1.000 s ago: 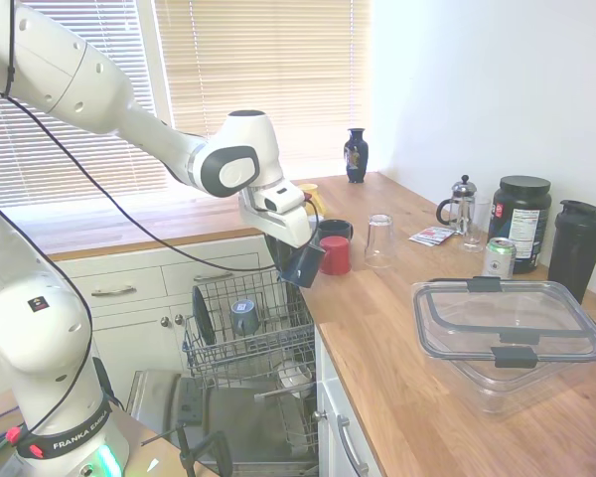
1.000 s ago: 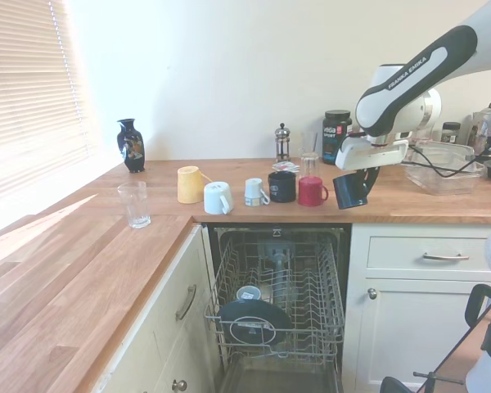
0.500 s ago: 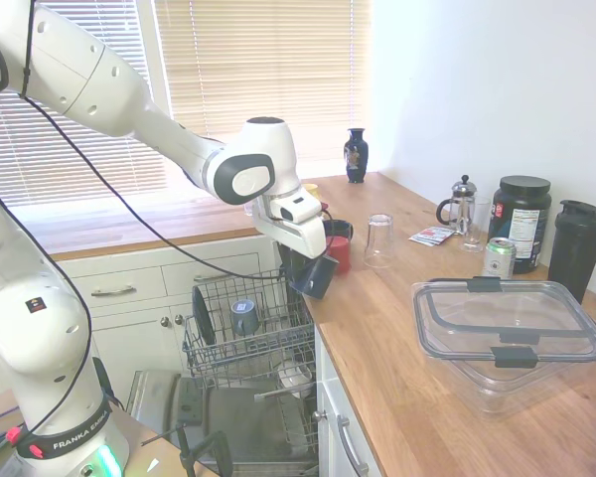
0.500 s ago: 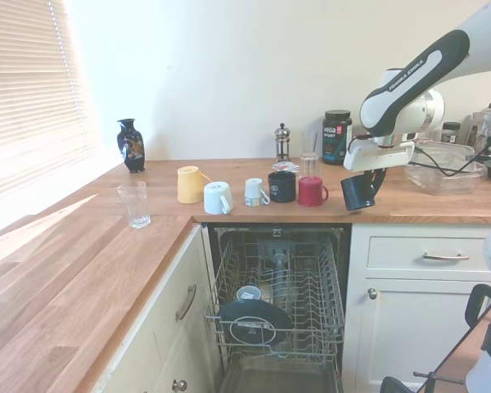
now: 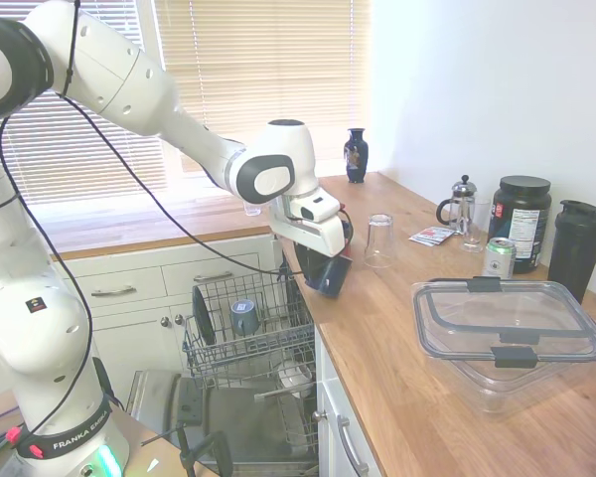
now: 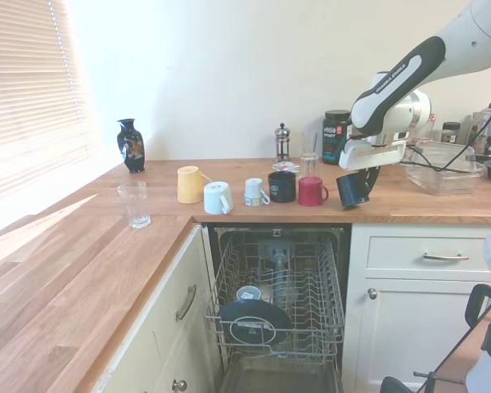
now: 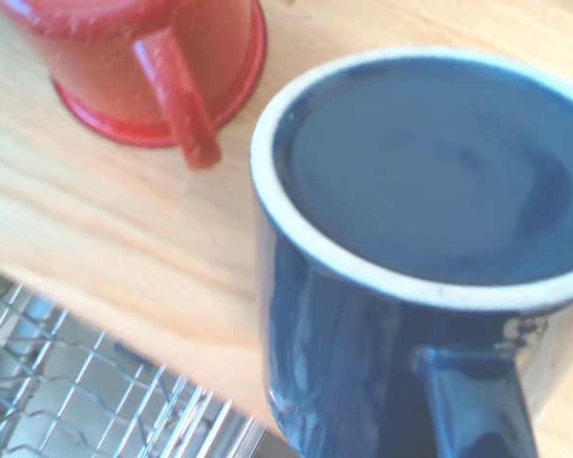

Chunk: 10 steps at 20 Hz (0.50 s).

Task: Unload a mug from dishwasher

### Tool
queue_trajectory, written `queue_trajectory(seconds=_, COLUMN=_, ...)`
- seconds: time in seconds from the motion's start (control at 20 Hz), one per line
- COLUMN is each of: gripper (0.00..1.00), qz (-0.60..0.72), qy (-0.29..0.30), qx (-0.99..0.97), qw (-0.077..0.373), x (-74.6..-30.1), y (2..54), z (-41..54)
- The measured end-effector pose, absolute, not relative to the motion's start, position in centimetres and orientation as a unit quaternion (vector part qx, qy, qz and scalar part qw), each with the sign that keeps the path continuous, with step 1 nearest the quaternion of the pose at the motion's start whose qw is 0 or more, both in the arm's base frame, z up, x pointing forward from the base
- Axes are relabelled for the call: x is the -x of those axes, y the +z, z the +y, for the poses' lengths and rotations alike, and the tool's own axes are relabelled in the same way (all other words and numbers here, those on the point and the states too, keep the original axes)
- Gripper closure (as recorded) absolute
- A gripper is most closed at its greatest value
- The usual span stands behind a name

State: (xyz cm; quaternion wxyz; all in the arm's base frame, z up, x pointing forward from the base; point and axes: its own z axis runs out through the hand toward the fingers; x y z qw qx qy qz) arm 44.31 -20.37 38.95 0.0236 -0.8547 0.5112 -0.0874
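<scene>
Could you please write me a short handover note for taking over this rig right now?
Gripper: shut on the navy mug, held tilted just above the counter, right beside the red mug.
Dishwasher: door down, rack pulled out, with a plate and a small cup in it.
Done: mug is out of the rack and over the counter.
Left: set it down clear of the red mug, release, withdraw.

Dark mug over the counter, dishwasher open

The navy mug (image 6: 353,188) hangs tilted at centre right, above the worktop edge. The dishwasher (image 6: 277,303) below has its rack pulled out.
</scene>
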Motion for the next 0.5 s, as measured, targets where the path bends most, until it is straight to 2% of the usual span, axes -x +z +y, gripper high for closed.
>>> queue_trajectory(seconds=0.5, gripper=1.00, qz=0.500, qy=-0.064, qx=0.864, qw=0.014, x=-46.4, y=36.1, z=-20.5)
